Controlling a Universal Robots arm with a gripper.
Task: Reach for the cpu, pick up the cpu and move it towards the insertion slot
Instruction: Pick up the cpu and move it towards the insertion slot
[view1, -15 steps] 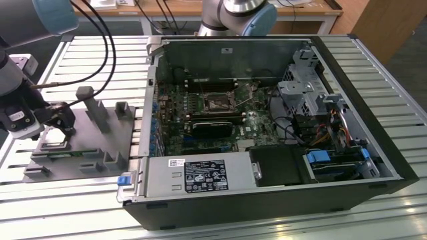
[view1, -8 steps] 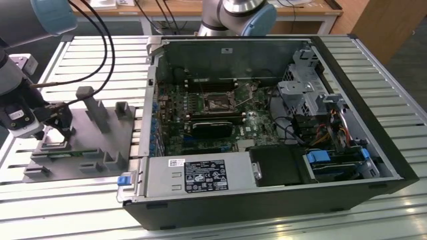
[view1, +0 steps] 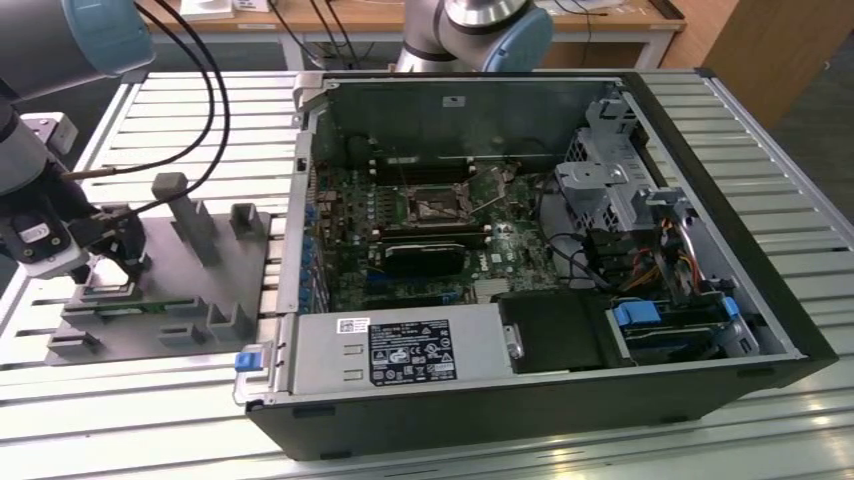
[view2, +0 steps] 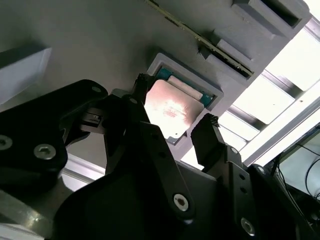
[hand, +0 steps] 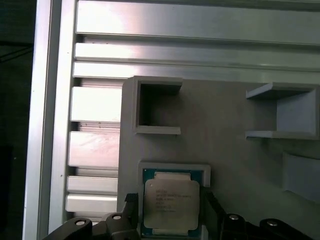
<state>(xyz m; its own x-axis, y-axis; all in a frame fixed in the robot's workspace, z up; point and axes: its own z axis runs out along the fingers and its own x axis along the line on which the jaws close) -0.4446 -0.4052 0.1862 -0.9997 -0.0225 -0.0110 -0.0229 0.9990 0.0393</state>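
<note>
Two dark jaws stand spread, one on either side of the cpu (hand: 170, 202), which lies flat, metal top up, in a shallow square pocket of the grey fixture (hand: 225, 130). Whether they touch its edges yet I cannot tell, and it is not lifted. In the exterior view the fixture rests on the slatted tabletop (view1: 160, 110). The open computer case (view1: 454, 115) stands just beside the fixture toward the exterior view's right, and the socket (view1: 438, 207) on its board lies well apart from the fixture. The chip looks light, thin and rigid, so it should need little force, but its polished lid is likely slippery and its underside delicate. The sound hold, I judge, is across two opposite edges of the rim, level and centred, since a skewed pinch could tip it or jam it against the pocket's wall.
</note>
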